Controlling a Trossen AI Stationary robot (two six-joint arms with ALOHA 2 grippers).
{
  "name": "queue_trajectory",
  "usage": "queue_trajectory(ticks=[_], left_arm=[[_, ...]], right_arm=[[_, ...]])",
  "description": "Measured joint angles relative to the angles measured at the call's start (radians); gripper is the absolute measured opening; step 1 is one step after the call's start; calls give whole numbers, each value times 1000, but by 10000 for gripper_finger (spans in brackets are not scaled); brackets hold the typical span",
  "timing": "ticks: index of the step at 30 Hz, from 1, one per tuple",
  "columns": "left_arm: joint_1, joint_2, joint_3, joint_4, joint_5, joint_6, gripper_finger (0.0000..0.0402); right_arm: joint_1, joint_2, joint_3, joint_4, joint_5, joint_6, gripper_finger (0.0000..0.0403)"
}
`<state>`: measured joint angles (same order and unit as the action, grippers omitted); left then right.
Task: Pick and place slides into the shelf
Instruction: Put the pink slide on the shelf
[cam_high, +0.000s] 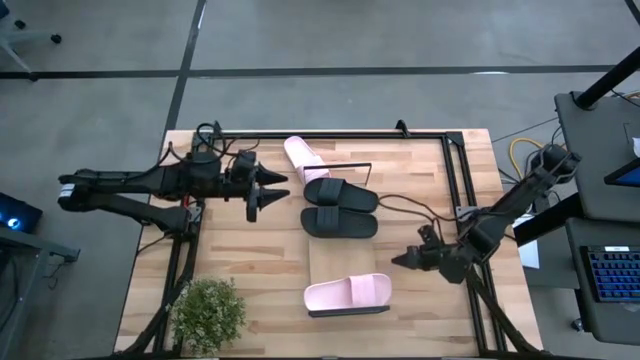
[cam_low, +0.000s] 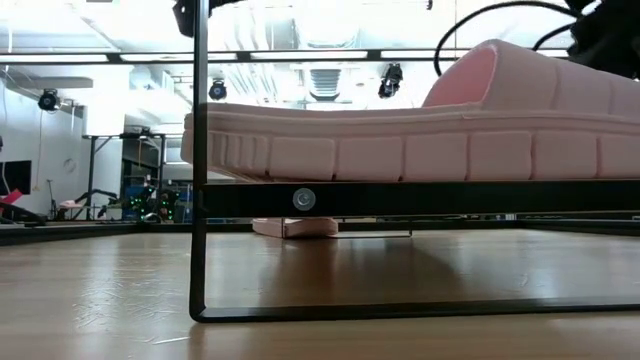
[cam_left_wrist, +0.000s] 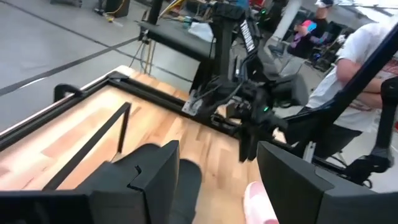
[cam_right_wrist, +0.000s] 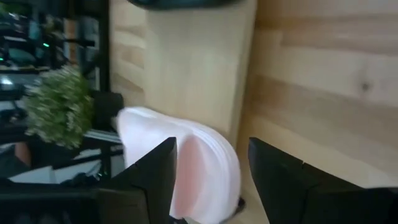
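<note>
Overhead, my right gripper (cam_high: 408, 259) hangs near the right edge of the table (cam_high: 240, 270), just beside the toe end of a pale pink slide (cam_high: 348, 292) that lies across the near end of the shelf (cam_high: 338, 262); my fingers are spread apart and hold nothing. From my right wrist camera I see what the top camera cannot: that slide (cam_right_wrist: 180, 168) sits between my two fingers (cam_right_wrist: 155, 171) without either one touching it, as far as I can tell; the light shelf board (cam_right_wrist: 199, 62) runs away beyond it, and the potted plant (cam_right_wrist: 59, 106) stands off past the shelf's edge. My left gripper (cam_high: 262, 190) waits over the far left part of the table, fingers parted and empty, pointing toward the two black slides (cam_high: 340, 208) that lie side by side mid-shelf; a second pink slide (cam_high: 305, 158) rests tilted at the shelf's far end. Only the low camera shows the shelf raised: the pink slide (cam_low: 420, 140) sits atop a black rail (cam_low: 420, 198) carried by a thin wire frame (cam_low: 199, 160), with the tabletop beneath. My left wrist camera alone catches my right arm (cam_left_wrist: 249, 106) across the table, with a person in a white shirt (cam_left_wrist: 367, 68) beyond it.
</note>
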<state>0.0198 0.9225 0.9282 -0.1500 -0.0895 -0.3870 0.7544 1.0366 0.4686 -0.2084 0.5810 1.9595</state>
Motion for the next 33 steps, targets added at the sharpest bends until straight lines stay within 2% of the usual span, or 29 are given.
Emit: queue_trajectory(ticks=[10,17,24,29,33], left_arm=[[116,4,-83,-50,12,-92,201],[269,12,-149,-43,169,-134,201],[426,23,-146,-37,286,-153,201],[532,98,-146,-32,438,-159,201],[579,185,-146,48,534,-185,201]], right_arm=[[0,-122,12,2,129,-117,187],[0,-157,34,5,166,-190,187],[0,-157,45,3,181,-215,187],[-1,-157,45,3,181,-216,187],[-1,-157,45,4,181,-216,187]])
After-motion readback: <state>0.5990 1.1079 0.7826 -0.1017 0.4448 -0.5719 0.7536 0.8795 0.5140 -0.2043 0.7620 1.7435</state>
